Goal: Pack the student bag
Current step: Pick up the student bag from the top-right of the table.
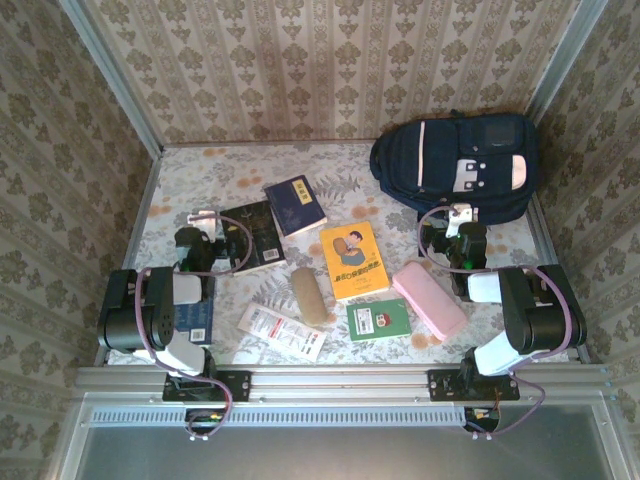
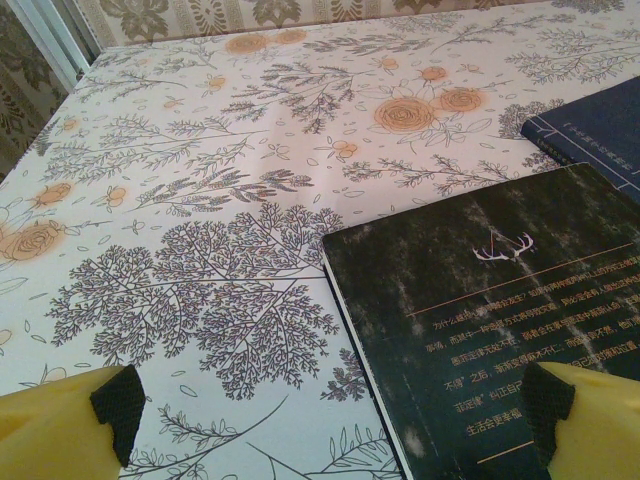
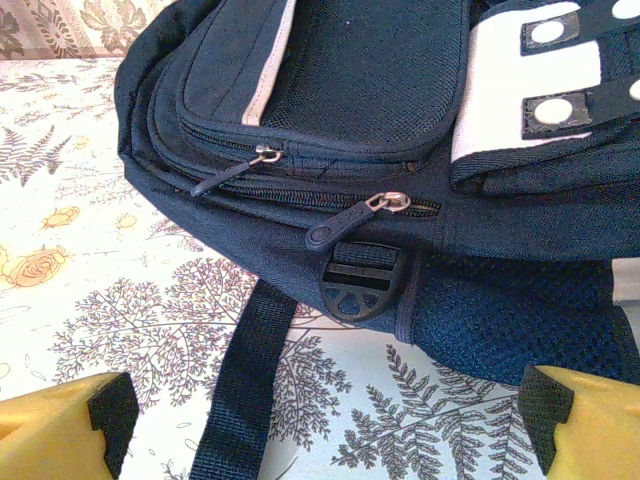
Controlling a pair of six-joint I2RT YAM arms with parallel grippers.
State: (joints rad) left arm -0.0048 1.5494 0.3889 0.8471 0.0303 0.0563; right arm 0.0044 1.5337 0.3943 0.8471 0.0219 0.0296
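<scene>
Toward the far right corner of the table [image 1: 190,175], the student bag [image 1: 455,165] is lying flat; the right wrist view is cropping its top, showing two zip pulls [image 3: 390,203] and a trailing strap [image 3: 245,380]. My right gripper [image 3: 330,420] is hanging wide open, empty, before it. My left gripper [image 2: 333,405] is gaping empty over the black book [image 2: 480,320], bare table leftward.

Ahead of the left jaws the black book [image 2: 480,330] runs off the bottom and right edges, the navy book [image 2: 595,135] beyond it shows one corner, and ahead of the right jaws the student bag [image 3: 380,80] is cropped at top and right, its strap [image 3: 245,390] at bottom.
</scene>
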